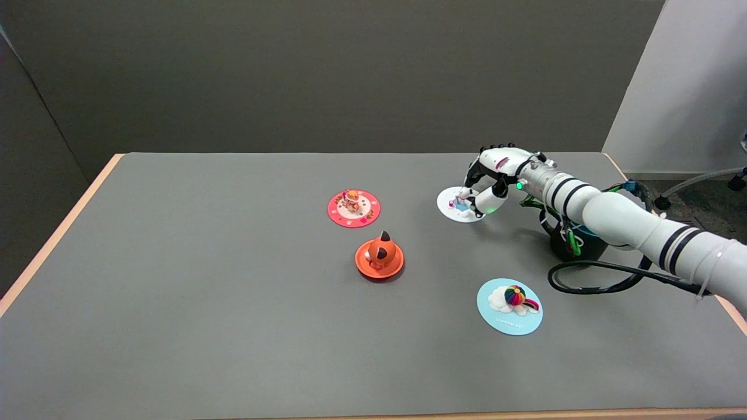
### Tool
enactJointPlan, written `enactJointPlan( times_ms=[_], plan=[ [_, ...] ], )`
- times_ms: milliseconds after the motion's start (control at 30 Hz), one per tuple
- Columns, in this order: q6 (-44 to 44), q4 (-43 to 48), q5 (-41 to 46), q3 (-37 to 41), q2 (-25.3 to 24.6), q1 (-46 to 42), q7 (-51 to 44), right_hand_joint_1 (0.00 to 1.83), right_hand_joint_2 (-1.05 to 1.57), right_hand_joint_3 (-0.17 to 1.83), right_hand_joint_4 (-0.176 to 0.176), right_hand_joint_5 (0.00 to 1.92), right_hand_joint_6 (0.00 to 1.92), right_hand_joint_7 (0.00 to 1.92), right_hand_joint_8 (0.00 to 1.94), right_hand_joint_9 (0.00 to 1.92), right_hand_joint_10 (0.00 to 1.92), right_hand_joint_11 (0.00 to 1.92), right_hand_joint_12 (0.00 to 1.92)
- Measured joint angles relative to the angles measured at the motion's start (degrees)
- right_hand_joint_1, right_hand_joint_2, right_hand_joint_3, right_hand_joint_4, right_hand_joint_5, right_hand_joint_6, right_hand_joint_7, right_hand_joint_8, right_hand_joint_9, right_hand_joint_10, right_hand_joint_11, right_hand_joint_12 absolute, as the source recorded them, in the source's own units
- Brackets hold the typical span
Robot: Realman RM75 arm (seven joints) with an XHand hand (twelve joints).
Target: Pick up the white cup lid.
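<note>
Right hand (489,178) curled down over white cup lid (457,205) at table's (175,291) 2 o'clock — fingertips at the lid's small figure, grip unconfirmed; lid flat, directly beneath, toward 8 o'clock of the palm.

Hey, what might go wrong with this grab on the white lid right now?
1. The right hand closes on the small figure topping the white cup lid; such a narrow hold might slip as it lifts.
2. The lid lies flat on the table, so fingertips may just push it sideways.
3. The black cable trails near the blue lid and could drag it.
</note>
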Motion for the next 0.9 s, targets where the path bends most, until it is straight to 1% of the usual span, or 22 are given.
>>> enactJointPlan(
  times_ms=[167, 300, 633, 900],
  plan=[
    [-0.1, -0.3, 0.3, 0.0, 0.0, 0.0, 0.1, 0.88, 0.61, 0.92, -0.123, 0.78, 0.3, 0.74, 0.3, 0.57, 0.19, 0.33, 0.21],
    [-0.2, -0.6, 0.3, 0.0, 0.0, 0.0, 0.1, 0.88, 0.61, 0.91, -0.115, 0.8, 0.35, 0.74, 0.3, 0.57, 0.18, 0.33, 0.21],
    [-0.2, -1.1, 0.3, -0.5, -0.1, 0.2, 0.2, 0.88, 0.61, 0.91, -0.113, 0.81, 0.39, 0.74, 0.31, 0.57, 0.18, 0.33, 0.2],
    [-0.3, -0.9, 0.2, -1.1, -0.5, 0.5, 0.2, 0.88, 0.61, 0.89, -0.096, 0.81, 0.46, 0.72, 0.34, 0.57, 0.18, 0.33, 0.2]
  ],
)
